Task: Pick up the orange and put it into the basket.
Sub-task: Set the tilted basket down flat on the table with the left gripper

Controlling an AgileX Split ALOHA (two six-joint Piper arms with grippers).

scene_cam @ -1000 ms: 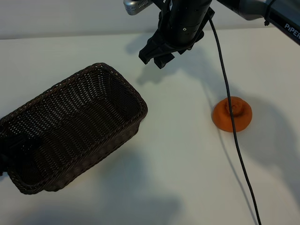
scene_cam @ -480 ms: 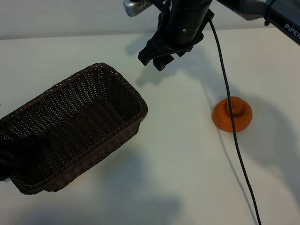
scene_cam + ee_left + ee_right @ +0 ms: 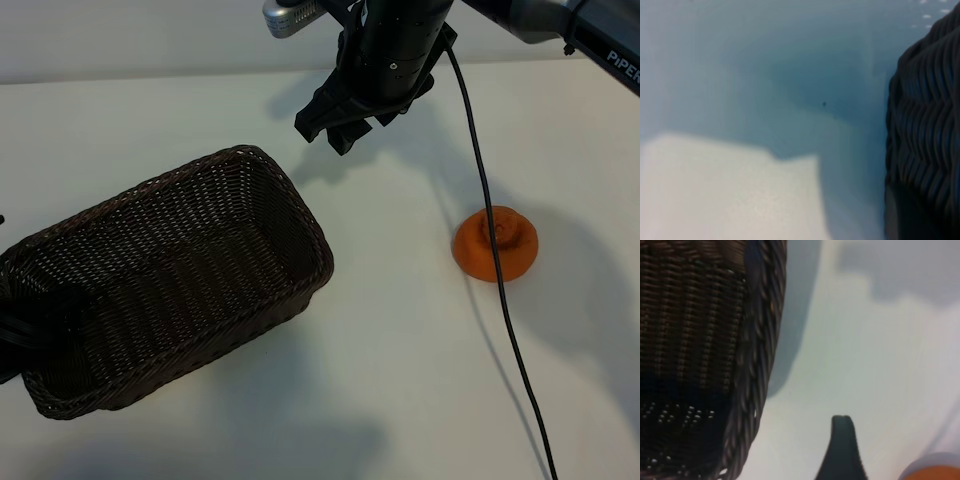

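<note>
The orange (image 3: 496, 243) lies on the white table at the right, and its edge (image 3: 936, 473) shows in the right wrist view. The dark wicker basket (image 3: 250, 160) lies slanted at the left, with its rim (image 3: 757, 340) under the right wrist camera. My right gripper (image 3: 336, 124) hangs open and empty above the table, between the basket's far end and the orange. One of its fingers (image 3: 842, 450) shows. My left gripper (image 3: 25, 335) is at the left edge of the exterior view, astride the basket's near end wall and shut on it. The left wrist view shows mostly the table top, with the wicker wall (image 3: 925, 125) along its right side.
A black cable (image 3: 478, 160) hangs from the right arm and runs across the orange toward the table's front edge. The table top (image 3: 400, 350) is white and bare between the basket and the orange.
The basket's far end has swung to the right, toward the orange, as my left gripper closed on its near end. My right gripper has hardly moved. The orange has stayed put.
</note>
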